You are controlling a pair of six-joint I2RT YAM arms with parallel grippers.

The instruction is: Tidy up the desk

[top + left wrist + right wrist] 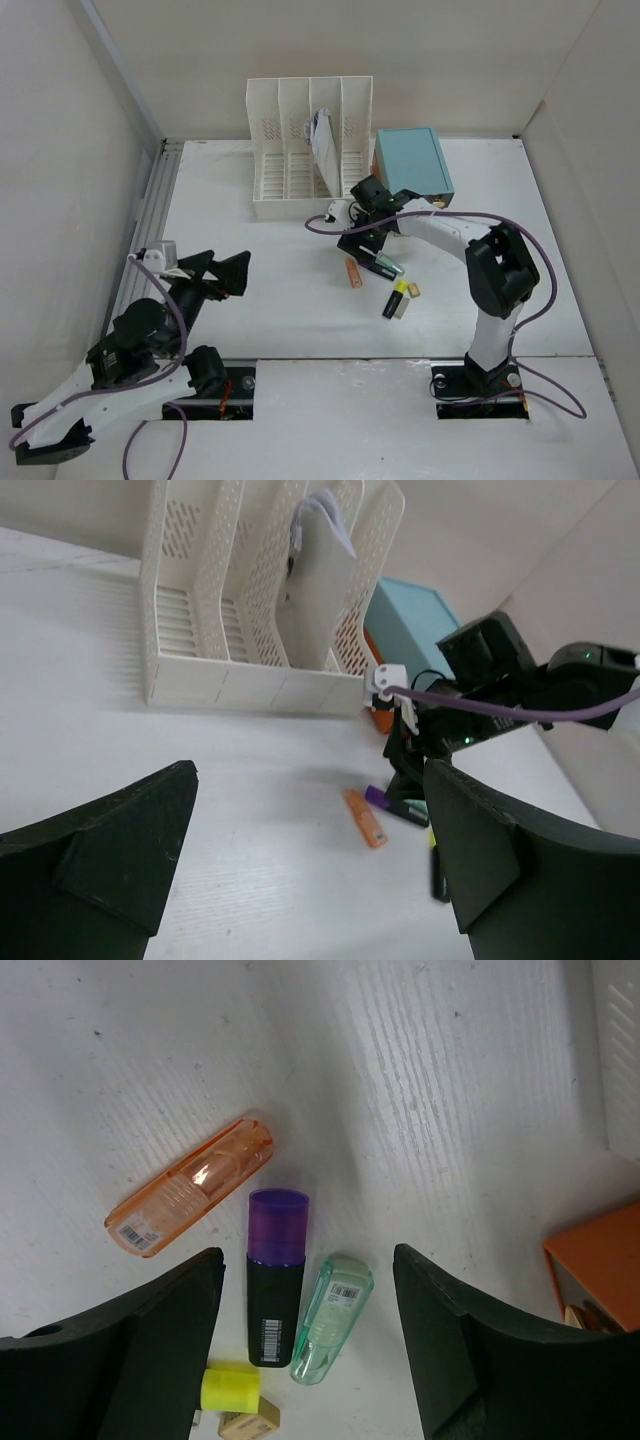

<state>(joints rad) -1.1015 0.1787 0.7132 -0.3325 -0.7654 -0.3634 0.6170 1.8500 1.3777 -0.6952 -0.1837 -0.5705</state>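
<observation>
Right gripper hangs released and empty above the desk. One purple marker and one green marker lie between its fingers, one orange marker just ahead. Left gripper is released too, holding nothing.

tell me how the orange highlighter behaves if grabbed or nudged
The orange highlighter looks like glossy hard plastic, so probably rigid but slippery. Translucent, it is likely hollow and light. Lying flat on the desk, its rounded body may roll if nudged.

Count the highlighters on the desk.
4: orange one apart; purple-capped one and green one side by side below right gripper; yellow-capped one by them. More may be hidden.
</observation>
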